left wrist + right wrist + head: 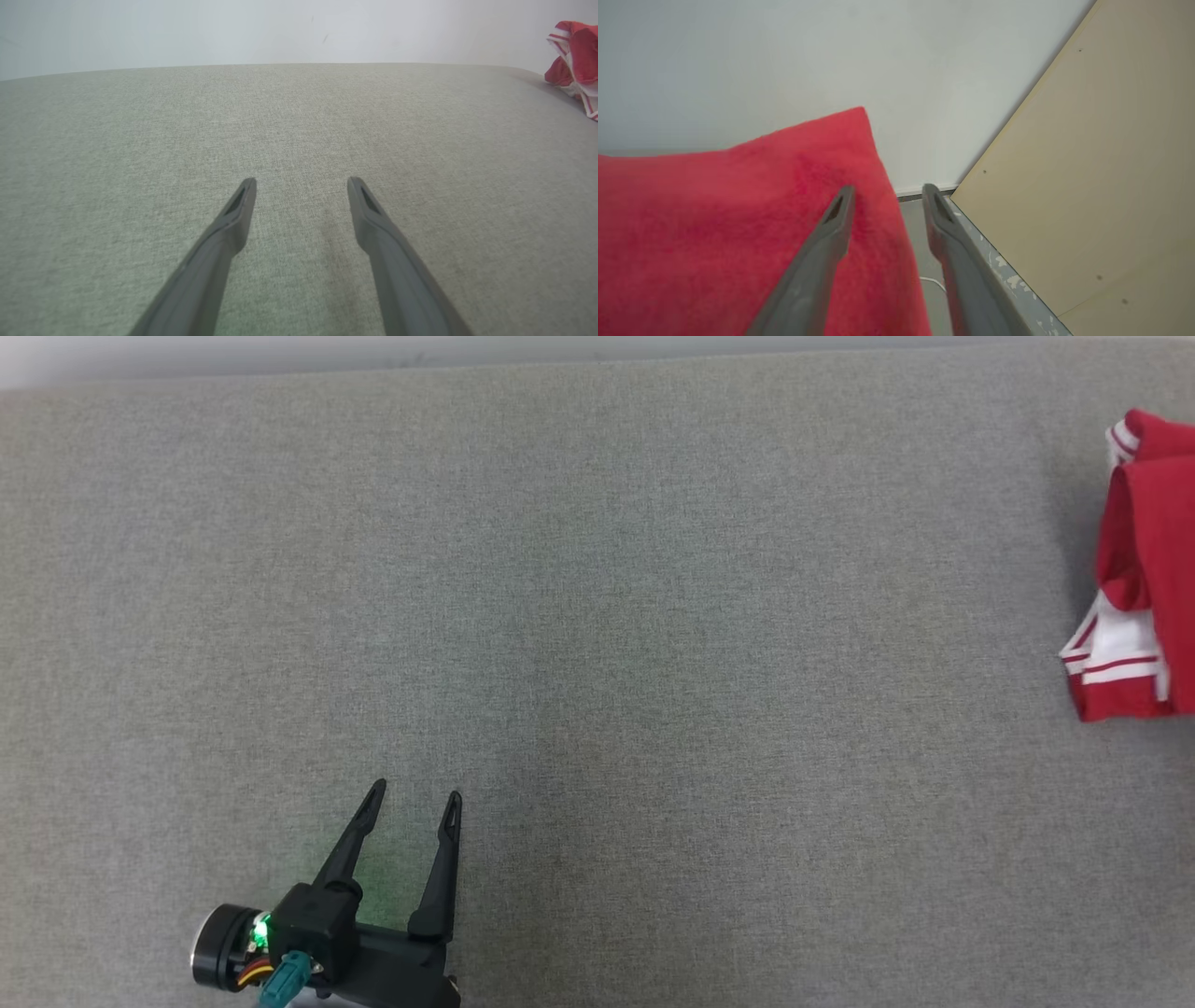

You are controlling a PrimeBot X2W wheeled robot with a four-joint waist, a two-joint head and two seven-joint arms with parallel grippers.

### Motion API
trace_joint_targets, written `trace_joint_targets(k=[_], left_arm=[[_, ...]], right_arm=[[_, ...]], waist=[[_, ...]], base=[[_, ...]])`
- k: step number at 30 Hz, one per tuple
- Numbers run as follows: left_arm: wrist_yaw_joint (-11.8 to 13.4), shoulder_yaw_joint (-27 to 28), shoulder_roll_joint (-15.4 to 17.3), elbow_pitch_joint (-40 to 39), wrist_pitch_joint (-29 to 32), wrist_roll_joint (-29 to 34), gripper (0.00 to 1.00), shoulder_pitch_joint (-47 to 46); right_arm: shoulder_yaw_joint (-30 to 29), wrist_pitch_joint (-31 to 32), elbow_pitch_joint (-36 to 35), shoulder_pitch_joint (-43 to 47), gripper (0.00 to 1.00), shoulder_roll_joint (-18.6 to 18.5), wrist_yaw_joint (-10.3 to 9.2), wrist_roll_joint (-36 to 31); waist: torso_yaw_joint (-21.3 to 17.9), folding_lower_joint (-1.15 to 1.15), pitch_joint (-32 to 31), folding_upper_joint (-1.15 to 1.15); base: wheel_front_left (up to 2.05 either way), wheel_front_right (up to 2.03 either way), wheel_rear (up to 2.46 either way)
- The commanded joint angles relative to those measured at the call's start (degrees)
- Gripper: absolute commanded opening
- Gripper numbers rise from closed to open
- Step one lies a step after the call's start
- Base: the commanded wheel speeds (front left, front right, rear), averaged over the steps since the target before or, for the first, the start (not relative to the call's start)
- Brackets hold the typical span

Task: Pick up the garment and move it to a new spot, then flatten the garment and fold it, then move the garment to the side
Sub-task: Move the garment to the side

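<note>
So the garment [1144, 569] was a red top with white striped trim [1116, 658], folded up in a compact bundle on the grey cloth-covered table [597, 616]. In the head view it sat so far over that part of it ran out of frame.

The left gripper [416, 791] was well apart from the garment, way off to its left and nearer the robot. Its two dark fingers were spread wide with only bare table showing in the gap. From the left wrist camera, the garment [577, 56] was just a small red lump off past the left gripper [301, 179], on its right, against the pale wall.

The right gripper [888, 186] was right over the garment [714, 224], at its right-hand edge. Its fingers stood apart, one finger [831, 233] lying across the red cloth and the other past the garment's edge. I couldn't tell if either finger was actually touching the cloth. Behind the garment was a white wall [784, 56], and a tan board [1087, 163] leaned off to its right.
</note>
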Motion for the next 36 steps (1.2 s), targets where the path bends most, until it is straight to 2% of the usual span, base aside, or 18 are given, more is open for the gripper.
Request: trace_joint_targets(k=[1,5,9,11,13,18,22,26,36], left_arm=[[0.1,0.2,0.2,0.1,-0.2,0.3,1.00,0.2],[0.1,0.6,0.2,0.4,-0.2,0.4,1.00,0.5],[0.1,1.4,0.1,0.6,-0.2,0.6,1.00,0.9],[0.1,2.3,0.1,0.6,-0.2,0.8,1.00,1.2],[0.1,2.6,0.0,0.6,-0.2,0.9,1.00,1.3],[0.1,5.0,-0.3,0.4,-0.2,1.2,1.00,2.5],[0.1,7.2,-0.7,0.4,-0.2,1.6,1.00,3.6],[0.1,8.4,-1.0,0.4,-0.2,2.0,1.00,4.8],[0.1,11.6,-1.4,1.8,-0.2,1.9,1.00,7.6]], right_arm=[[-1.7,-0.2,-1.0,1.1,1.00,0.9,-0.19,-2.3],[-7.6,-0.9,-3.4,1.8,1.00,4.8,-0.19,-6.7],[-8.6,-2.4,-4.6,0.9,1.00,9.6,-0.19,-8.9],[-5.3,-2.8,-5.4,0.5,1.00,13.3,-0.19,-8.0],[-3.3,-2.8,-6.5,0.9,1.00,14.4,-0.18,-6.7],[7.8,-2.7,-16.2,11.4,1.00,20.3,-0.19,6.9],[14.7,-2.8,-21.8,18.7,1.00,25.0,-0.18,14.4],[20.6,-2.8,-24.4,24.7,1.00,26.6,-0.19,19.0],[32.0,-2.8,-26.6,33.8,1.00,28.7,-0.18,23.8]], waist=[[0.0,-0.01,-0.1,-0.01],[-0.4,-0.01,-0.8,-0.01],[-0.8,-0.01,-1.7,-0.01],[-1.2,-0.01,-2.5,-0.01],[-1.3,-0.01,-2.8,-0.01],[-1.9,-0.01,-5.0,-0.01],[-2.0,-0.01,-6.9,-0.01],[-1.9,-0.01,-8.4,-0.01],[-1.0,-0.01,-12.5,-0.01]], base=[[0.00,0.00,0.00],[0.00,0.00,0.00],[0.00,0.00,0.00],[0.00,0.00,0.00],[0.00,0.00,0.00],[0.00,0.00,0.00],[0.00,0.00,0.00],[0.00,0.00,0.00],[0.00,0.00,0.00]])
